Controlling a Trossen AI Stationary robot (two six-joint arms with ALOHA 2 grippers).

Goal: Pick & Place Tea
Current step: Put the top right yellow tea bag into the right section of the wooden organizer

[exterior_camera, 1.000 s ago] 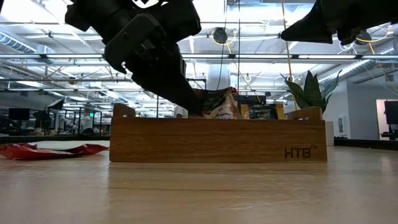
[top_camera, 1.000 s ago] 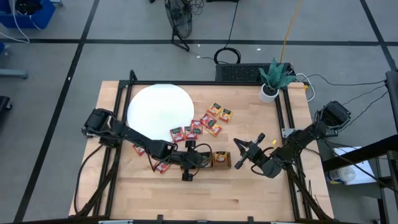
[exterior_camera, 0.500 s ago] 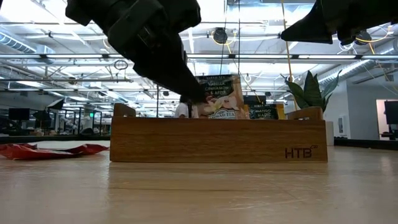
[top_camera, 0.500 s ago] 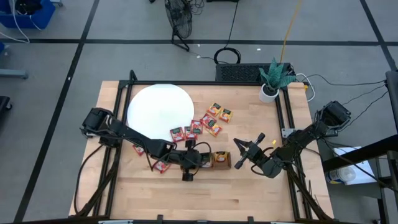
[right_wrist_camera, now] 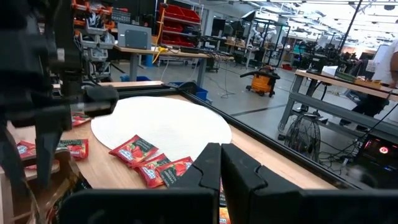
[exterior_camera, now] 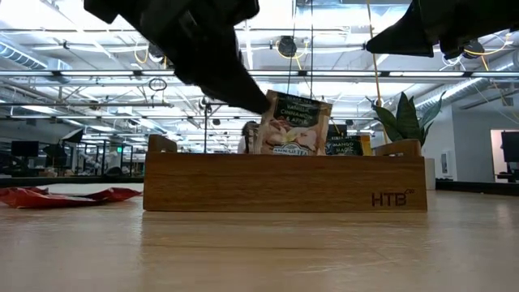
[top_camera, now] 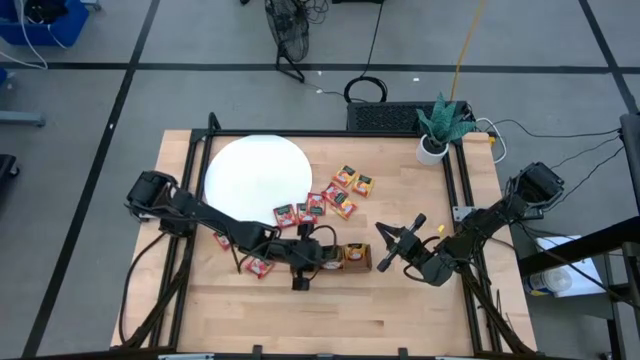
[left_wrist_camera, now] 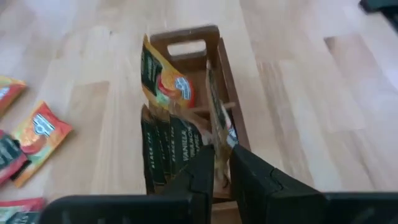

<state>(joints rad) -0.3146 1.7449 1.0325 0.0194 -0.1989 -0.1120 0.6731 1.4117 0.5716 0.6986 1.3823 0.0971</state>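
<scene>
A brown wooden tray (top_camera: 352, 257) stands near the table's middle and holds several tea sachets on edge, one of them orange-yellow (left_wrist_camera: 165, 84). My left gripper (left_wrist_camera: 222, 171) slants down over the tray's left end. Its fingers stand narrowly apart on either side of a pale vanilla tea sachet (exterior_camera: 293, 123). That sachet rises tilted above the tray's near wall (exterior_camera: 284, 182), and the wall hides its lower edge. My right gripper (top_camera: 388, 240) is shut and waits right of the tray, holding nothing. My left gripper has the pale sachet's near upper edge (left_wrist_camera: 217, 146) in the slim gap between its two fingers, which come slanting down from the table's left and lie along the sachet. I cannot tell whether either finger touches it. The sachet's lower part is inside the tray.
A white disc (top_camera: 255, 175) lies at the far left. Loose red and orange sachets (top_camera: 330, 200) are scattered between the disc and the tray, and more red ones (top_camera: 260, 267) lie by my left arm. A potted plant (top_camera: 440, 125) stands at the far right corner.
My left gripper has risen a little above the tray. The pale sachet was bent over low inside the tray. It has since straightened, and it now shows higher above the near wall, with its top tipped toward the right.
</scene>
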